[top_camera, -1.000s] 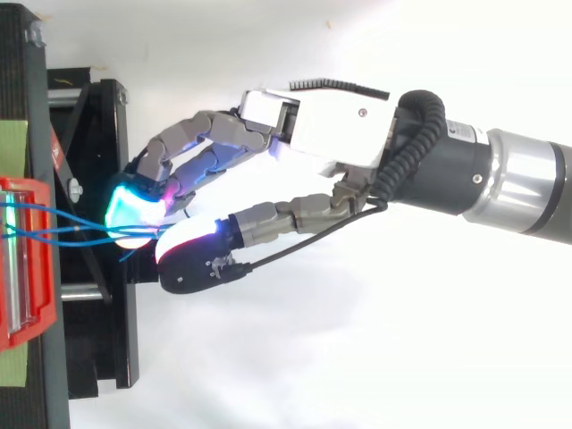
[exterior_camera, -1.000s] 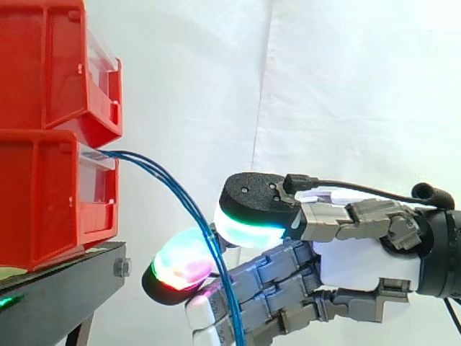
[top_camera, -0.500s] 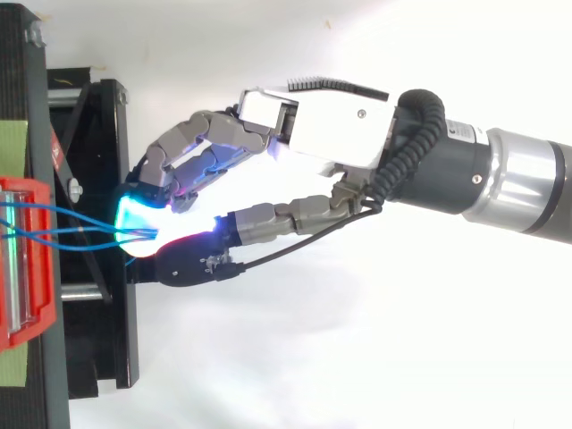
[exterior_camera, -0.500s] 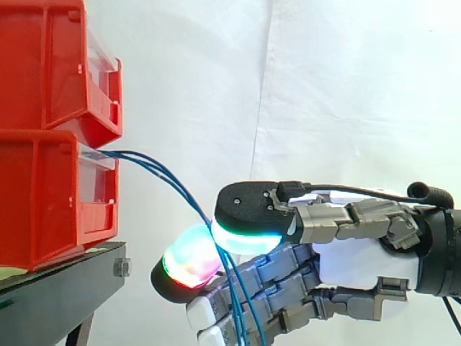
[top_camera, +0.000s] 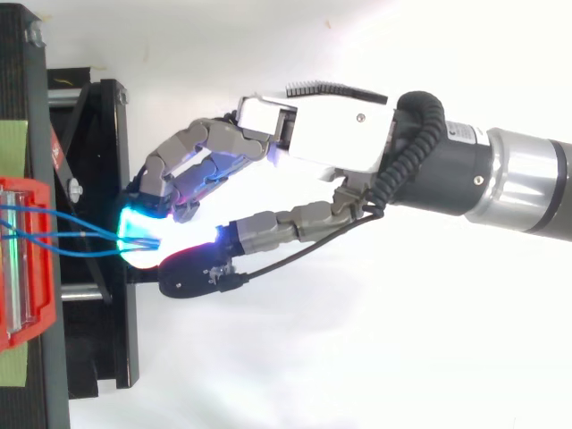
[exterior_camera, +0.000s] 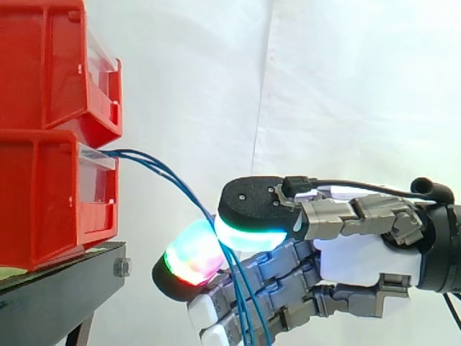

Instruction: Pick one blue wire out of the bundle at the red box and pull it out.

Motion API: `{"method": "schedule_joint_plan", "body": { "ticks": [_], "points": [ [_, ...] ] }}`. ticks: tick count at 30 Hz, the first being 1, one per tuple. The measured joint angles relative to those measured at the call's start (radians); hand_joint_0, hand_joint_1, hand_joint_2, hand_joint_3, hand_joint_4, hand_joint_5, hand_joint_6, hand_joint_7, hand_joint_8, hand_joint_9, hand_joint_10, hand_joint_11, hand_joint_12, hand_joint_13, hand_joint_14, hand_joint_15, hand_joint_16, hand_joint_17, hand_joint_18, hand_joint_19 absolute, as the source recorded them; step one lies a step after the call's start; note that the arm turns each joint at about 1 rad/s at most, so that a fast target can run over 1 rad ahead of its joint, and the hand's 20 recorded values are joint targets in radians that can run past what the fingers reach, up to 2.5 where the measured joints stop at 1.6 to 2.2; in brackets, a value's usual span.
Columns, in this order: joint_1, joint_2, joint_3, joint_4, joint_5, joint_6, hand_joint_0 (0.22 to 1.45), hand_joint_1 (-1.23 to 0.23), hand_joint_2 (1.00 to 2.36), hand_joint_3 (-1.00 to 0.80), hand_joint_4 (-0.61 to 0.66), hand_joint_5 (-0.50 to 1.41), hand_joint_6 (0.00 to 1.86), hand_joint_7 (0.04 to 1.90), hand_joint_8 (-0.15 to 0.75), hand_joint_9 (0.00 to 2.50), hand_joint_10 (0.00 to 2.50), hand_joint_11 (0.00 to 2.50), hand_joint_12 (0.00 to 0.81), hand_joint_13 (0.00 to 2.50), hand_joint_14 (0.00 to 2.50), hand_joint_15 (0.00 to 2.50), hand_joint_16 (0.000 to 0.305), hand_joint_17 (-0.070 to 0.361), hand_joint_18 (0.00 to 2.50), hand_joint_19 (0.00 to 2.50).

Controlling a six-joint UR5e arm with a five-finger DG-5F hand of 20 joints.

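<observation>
Several thin blue wires (exterior_camera: 169,176) leave the front of the lower red bin (exterior_camera: 43,194) and curve down to the right. They pass between the thumb's dark pad (exterior_camera: 252,205) and a glowing fingertip (exterior_camera: 191,256), which meet around them, then hang down in front of the curled fingers. My hand (exterior_camera: 360,259) reaches in from the right, level with the stand, a short way from the bin. From above, the wires (top_camera: 80,234) run from the red bin (top_camera: 27,268) to the cyan-glowing pads of the hand (top_camera: 322,134). How many wires are pinched I cannot tell.
A second red bin (exterior_camera: 50,65) is stacked on the lower one. Both rest on a black stand (exterior_camera: 65,281) at the left, whose frame (top_camera: 98,179) lies under the fingertips. A white curtain hangs behind.
The thumb pad has come down against the glowing fingertip and the fingers have curled in further. The wires are now caught between the pads and spread apart below them.
</observation>
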Motion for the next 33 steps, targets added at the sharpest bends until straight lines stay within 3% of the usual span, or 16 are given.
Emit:
{"method": "schedule_joint_plan", "body": {
  "ticks": [6,16,24,33],
  "points": [
    [0.000,0.017,0.000,-0.030,-0.018,0.000,0.62,-0.74,1.01,-0.10,0.12,-0.17,0.98,0.85,0.372,0.81,0.01,0.43,0.429,0.85,0.01,0.39,0.054,0.122,0.77,0.35],
    [-0.007,0.057,0.000,-0.166,-0.022,0.005,0.63,-0.74,1.01,-0.11,0.11,-0.17,0.98,0.87,0.372,0.81,0.01,0.44,0.426,0.85,0.01,0.39,0.054,0.121,0.77,0.35],
    [-0.015,0.089,0.000,-0.218,-0.027,0.006,0.63,-0.74,1.01,-0.10,0.11,-0.17,0.98,0.87,0.373,0.81,0.01,0.44,0.425,0.85,0.01,0.40,0.053,0.120,0.77,0.35],
    [-0.021,0.120,0.005,-0.318,-0.027,0.016,0.63,-0.74,1.01,-0.12,0.11,-0.17,0.98,0.86,0.374,0.82,0.01,0.43,0.425,0.85,0.01,0.39,0.054,0.121,0.76,0.35]
  ]
}}
